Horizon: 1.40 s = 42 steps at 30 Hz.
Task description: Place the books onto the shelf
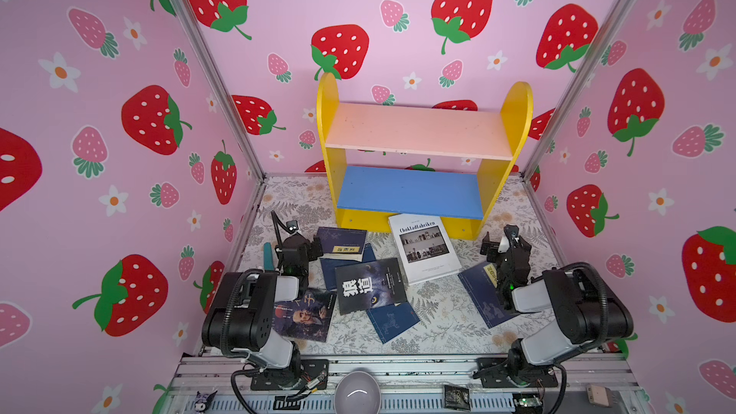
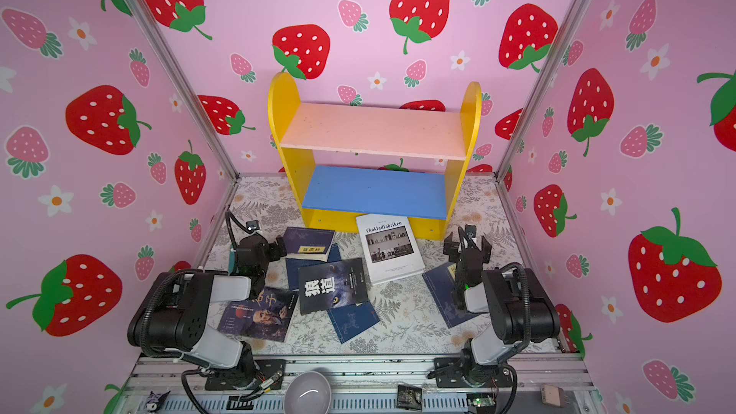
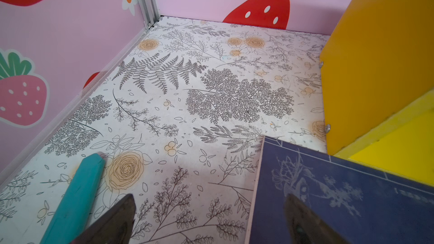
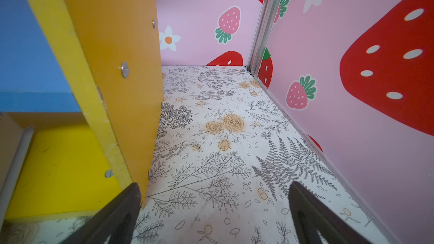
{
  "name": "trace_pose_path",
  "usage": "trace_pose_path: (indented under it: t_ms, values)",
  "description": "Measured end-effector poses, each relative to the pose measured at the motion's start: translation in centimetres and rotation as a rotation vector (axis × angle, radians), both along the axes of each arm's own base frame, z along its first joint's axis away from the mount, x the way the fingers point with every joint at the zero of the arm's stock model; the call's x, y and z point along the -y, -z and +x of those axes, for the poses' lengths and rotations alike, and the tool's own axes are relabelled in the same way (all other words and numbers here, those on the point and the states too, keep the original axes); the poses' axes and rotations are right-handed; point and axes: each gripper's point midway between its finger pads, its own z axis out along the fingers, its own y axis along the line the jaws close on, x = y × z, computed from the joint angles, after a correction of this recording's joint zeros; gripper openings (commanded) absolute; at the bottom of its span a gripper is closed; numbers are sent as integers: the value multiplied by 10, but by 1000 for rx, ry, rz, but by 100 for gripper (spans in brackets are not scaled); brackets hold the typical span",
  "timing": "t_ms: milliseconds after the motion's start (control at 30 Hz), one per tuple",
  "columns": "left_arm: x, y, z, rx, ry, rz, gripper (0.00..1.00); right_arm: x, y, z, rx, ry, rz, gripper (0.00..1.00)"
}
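The shelf stands at the back with its pink and blue boards bare. Books lie scattered on the floor before it: white "Chokladfabriken" leaning on the shelf's base, a black wolf-eye one, a dark portrait one, and navy ones. My left gripper is open and empty, one finger above a navy book's corner. My right gripper is open over bare floor beside the shelf's yellow side panel.
A teal stick lies on the floor by the left gripper. Pink strawberry walls close in both sides and the back. On the front rail sit a grey bowl, a dark packet and a tan block.
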Motion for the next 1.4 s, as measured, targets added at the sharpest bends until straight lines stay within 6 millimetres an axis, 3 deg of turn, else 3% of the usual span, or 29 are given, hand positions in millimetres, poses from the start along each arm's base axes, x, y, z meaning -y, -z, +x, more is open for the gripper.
trace_pose_path:
  t_ms: [767,833,900,1000,1100,1167,1267,1400]
  values:
    - [2,-1,-1,-27,10,6,99,0,0,0,2,0,-1,100]
    - [5,-15,0,-36,16,20,99,-3,-3,-1,6,-5,-8,100]
    - [10,-45,4,-6,21,12,99,-5,-12,-2,0,-5,-19,100]
    - [21,-112,6,96,19,-87,99,-14,-61,3,55,-14,25,100]
    - [39,-167,-2,202,50,-247,99,-30,-123,-3,162,-62,145,100]
    - [64,-181,-13,212,102,-363,99,-51,-148,-18,198,-142,254,100]
    - [118,-169,-34,111,210,-531,99,-96,-155,-47,156,-303,410,100]
    - [190,-130,-83,-91,331,-682,99,-166,-136,-91,-11,-531,583,100]
